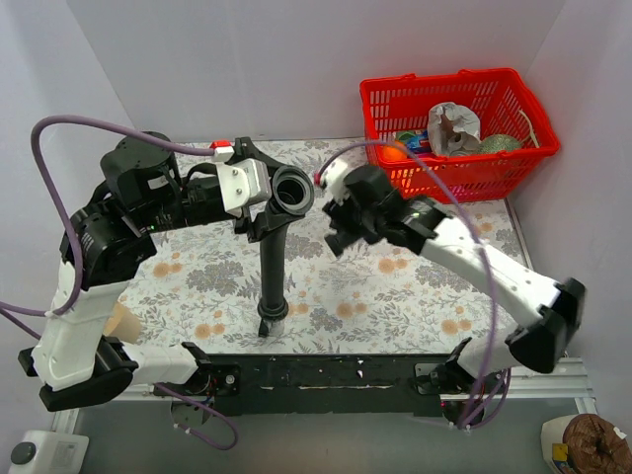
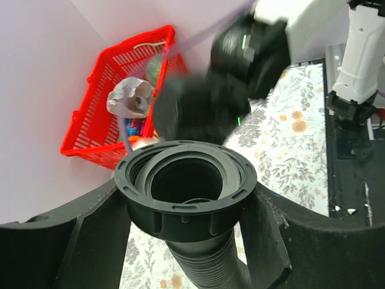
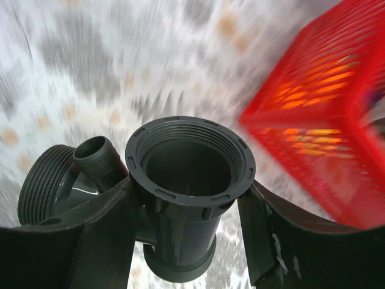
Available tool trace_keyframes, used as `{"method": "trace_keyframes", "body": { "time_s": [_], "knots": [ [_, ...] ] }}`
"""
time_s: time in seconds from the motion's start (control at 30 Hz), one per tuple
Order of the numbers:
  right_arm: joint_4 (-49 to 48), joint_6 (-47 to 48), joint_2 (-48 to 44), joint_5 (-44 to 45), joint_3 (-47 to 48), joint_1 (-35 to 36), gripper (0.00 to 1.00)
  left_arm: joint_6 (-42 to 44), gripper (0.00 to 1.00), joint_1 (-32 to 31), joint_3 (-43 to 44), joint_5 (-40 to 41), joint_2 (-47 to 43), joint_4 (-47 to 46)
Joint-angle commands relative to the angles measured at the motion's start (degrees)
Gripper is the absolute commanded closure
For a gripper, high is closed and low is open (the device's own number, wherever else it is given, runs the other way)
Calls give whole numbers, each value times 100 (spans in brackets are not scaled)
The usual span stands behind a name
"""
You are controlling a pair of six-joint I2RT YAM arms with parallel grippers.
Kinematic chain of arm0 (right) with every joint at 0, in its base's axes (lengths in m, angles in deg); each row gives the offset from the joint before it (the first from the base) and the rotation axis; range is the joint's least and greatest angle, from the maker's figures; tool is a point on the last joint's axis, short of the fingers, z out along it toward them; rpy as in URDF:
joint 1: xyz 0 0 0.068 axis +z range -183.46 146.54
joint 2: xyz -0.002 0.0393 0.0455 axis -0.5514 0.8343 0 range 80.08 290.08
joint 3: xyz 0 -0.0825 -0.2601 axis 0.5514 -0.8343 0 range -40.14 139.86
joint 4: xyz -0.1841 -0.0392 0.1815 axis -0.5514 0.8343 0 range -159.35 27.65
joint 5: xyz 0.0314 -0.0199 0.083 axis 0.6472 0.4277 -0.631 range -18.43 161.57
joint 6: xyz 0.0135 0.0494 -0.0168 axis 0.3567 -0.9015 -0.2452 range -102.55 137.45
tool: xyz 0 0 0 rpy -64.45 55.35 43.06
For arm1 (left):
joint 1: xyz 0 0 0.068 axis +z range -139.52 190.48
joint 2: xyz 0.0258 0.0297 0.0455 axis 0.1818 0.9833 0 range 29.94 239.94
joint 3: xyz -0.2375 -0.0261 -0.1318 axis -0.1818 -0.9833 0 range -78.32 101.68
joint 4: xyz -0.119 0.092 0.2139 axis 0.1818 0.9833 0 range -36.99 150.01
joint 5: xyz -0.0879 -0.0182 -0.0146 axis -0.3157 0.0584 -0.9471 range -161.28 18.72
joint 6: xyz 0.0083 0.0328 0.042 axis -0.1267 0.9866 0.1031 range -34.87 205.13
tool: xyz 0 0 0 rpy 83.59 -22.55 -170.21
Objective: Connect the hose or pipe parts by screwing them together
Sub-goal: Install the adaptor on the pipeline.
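My left gripper [image 1: 279, 194] is shut on the ribbed collar [image 2: 185, 191] at the top end of the black ribbed hose [image 1: 272, 262]. The hose hangs down to the floral table, its lower end [image 1: 274, 318] near the front edge. The collar's open mouth faces up. My right gripper [image 1: 339, 225] is shut on the dark grey T-shaped fitting [image 3: 186, 180], its fingers [image 3: 90, 241] clamping the body below a threaded flange. A side barb [image 3: 96, 158] and a second threaded end [image 3: 45, 180] stick out to the left. A wide gap separates collar and fitting.
A red basket [image 1: 454, 128] with crumpled items stands at the back right, close behind the right arm. Purple cables [image 1: 59, 178] loop over both arms. White walls close in the floral-covered table [image 1: 395, 286]. The right wrist view's background is blurred.
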Motion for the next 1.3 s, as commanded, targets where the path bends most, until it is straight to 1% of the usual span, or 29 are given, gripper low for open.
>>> {"method": "trace_keyframes", "body": {
  "time_s": [0.0,0.03,0.07,0.1,0.13,0.17,0.2,0.23,0.27,0.3,0.33,0.37,0.4,0.43,0.47,0.5,0.57,0.6,0.63,0.77,0.8,0.87,1.0,1.2,1.27],
  "knots": [
    [-1395,-605,-1183,452,1362,69,99,-378,100,-17,-366,-524,-170,-593],
    [-1685,-710,-1550,130,1425,69,99,-483,100,-17,-628,-603,-205,-735],
    [-2462,-946,-1745,-117,1390,69,99,-710,100,-17,-840,-708,-336,-919],
    [-2835,-1079,-2104,-337,1320,69,99,-843,100,-17,-1042,-736,-424,-1382],
    [-3109,-1185,-2229,-914,1276,69,99,-905,100,-17,-1227,-788,-512,-1595],
    [-3407,-1412,-2326,-1111,1267,69,99,-1011,100,-17,-1646,-893,-687,-1789],
    [-3671,-1510,-2414,-1287,1328,78,99,-1125,100,-17,-1824,-903,-785,-2226],
    [-3735,-1580,-2424,-1654,1398,70,99,-1178,100,-17,-1974,-912,-838,-2378],
    [-3779,-1720,-2441,-1797,1451,69,99,-1239,100,-17,-2089,-938,-873,-2484],
    [-4049,-1887,-2529,-1972,1460,69,99,-1388,100,-17,-2107,-964,-882,-2633],
    [-4217,-1993,-2590,-2383,1399,69,99,-1494,100,-17,-2125,-956,-882,-2730],
    [-4384,-2090,-2661,-2535,1321,69,99,-1634,100,-17,-2247,-938,-900,-2879],
    [-4673,-2308,-2748,-2702,1224,69,99,-1914,100,-17,-2370,-895,-996,-3298],
    [-4772,-2380,-2758,-3034,1214,69,99,-2056,100,-17,-2545,-885,-1092,-3607],
    [-4834,-2459,-2749,-3185,1232,69,99,-2171,100,-17,-2791,-903,-1189,-3941],
    [-4869,-2625,-2697,-3352,1319,78,99,-2459,100,-17,-3254,-903,-1390,-4666],
    [-5167,-2863,-2653,-3801,1329,70,99,-2820,100,-17,-3705,-955,-1532,-5452],
    [-5281,-2951,-2609,-3933,1329,78,99,-2935,100,-17,-3925,-1017,-1576,-6004],
    [-5422,-3100,-2582,-4091,1398,70,99,-3137,100,-17,-3927,-1148,-1524,-6131],
    [-5913,-3303,-2565,-4303,1215,78,99,-3770,100,-17,-3962,-1070,-1322,-6720],
    [-6011,-3356,-2556,-4347,1162,78,99,-3867,100,-17,-3962,-1079,-1278,-6991],
    [-6161,-3444,-2521,-4496,1083,78,99,-4139,100,-17,-3971,-1210,-1164,-7221],
    [-6214,-3497,-2407,-4602,1161,96,99,-4527,96,-17,-4155,-1254,-1120,-7801],
    [-5749,-3409,-2047,-4839,1819,122,99,-4913,95,-17,-4577,-1430,-1146,-8110],
    [-5424,-3374,-1932,-4927,1996,122,99,-4975,95,-17,-4630,-1526,-1137,-8128]
  ]
}}
